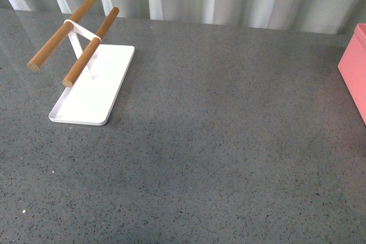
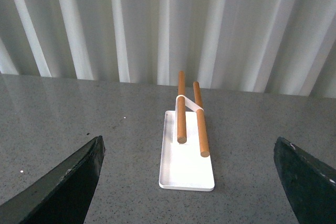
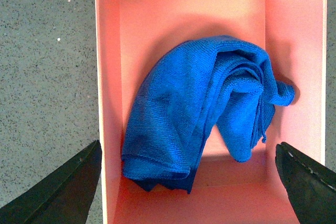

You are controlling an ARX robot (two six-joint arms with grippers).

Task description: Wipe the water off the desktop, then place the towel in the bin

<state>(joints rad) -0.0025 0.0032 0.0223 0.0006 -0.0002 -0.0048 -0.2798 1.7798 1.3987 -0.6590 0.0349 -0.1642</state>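
At far left a flat white tray with two wooden rods [image 1: 94,92] stands on the dark grey speckled stone-look desktop [image 1: 217,141], where no water shows. At the right edge, the salmon-pink plastic bin [image 3: 107,103] holds the crumpled royal-blue microfibre towel [image 3: 194,108]. Both grippers gape wide and empty, left gripper [image 2: 189,182] and right gripper [image 3: 189,182]. The task looks essentially finished.

Speckled grey desktop [image 1: 217,141], white tray [image 1: 94,92] far left, pink bin [image 1: 354,70] right edge
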